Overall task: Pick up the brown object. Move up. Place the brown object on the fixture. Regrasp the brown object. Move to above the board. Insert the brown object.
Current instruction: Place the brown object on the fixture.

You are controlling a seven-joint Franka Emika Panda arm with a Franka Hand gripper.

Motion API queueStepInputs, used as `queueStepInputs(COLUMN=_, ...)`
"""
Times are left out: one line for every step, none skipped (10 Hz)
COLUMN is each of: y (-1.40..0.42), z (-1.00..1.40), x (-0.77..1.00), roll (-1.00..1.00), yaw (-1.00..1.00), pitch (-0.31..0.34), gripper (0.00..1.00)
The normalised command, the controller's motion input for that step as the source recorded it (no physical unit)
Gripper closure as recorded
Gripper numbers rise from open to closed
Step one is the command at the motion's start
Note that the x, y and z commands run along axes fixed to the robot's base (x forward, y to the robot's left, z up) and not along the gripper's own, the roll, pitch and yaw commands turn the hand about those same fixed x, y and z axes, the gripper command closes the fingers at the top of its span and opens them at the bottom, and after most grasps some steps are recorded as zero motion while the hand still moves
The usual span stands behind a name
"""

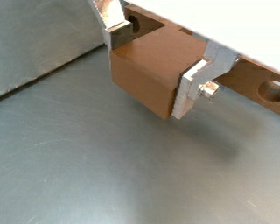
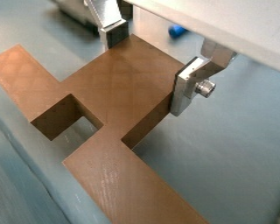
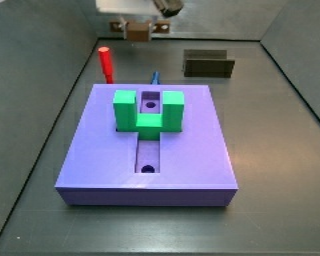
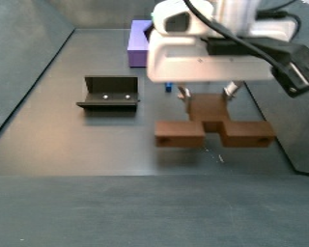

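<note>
Pickup step: end effector [image 4: 207,96] holds the brown object [image 4: 211,132] above the floor; next, lift straight up, toward twelve o'clock.

**Gripper pose and state**

The gripper [image 4: 207,95] is pointing straight down beneath the white wrist housing, low over the floor. In both wrist views the silver fingers [image 1: 195,86] [image 2: 192,83] are closed on the stem of the brown object [image 2: 119,96], one plate pressing each side. In a side view the gripper [image 3: 136,28] is sitting at the far end.
</note>
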Motion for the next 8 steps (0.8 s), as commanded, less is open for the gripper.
queueStepInputs(y=0.00, z=0.27, x=0.63, roll=-1.00, yaw=-0.31, pitch=-0.126, gripper=1.00)
queueStepInputs(y=0.00, z=0.29, x=0.67, roll=-1.00, yaw=-0.31, pitch=-0.083, gripper=1.00)
queueStepInputs(y=0.00, z=0.30, x=0.67, roll=-1.00, yaw=-0.31, pitch=-0.080, gripper=1.00)
queueStepInputs(y=0.00, z=0.32, x=0.65, roll=-1.00, yaw=-0.32, pitch=-0.094, gripper=1.00)
queueStepInputs(y=0.00, z=0.35, x=0.63, roll=-1.00, yaw=-0.32, pitch=-0.066, gripper=1.00)
queueStepInputs(y=-0.03, z=0.41, x=0.63, roll=-1.00, yaw=-0.31, pitch=-0.014, gripper=1.00)
queueStepInputs(y=-0.06, z=0.43, x=0.62, roll=-1.00, yaw=-0.28, pitch=-0.031, gripper=1.00)
queueStepInputs(y=-0.08, z=0.40, x=0.59, roll=-1.00, yaw=-0.24, pitch=-0.069, gripper=1.00)
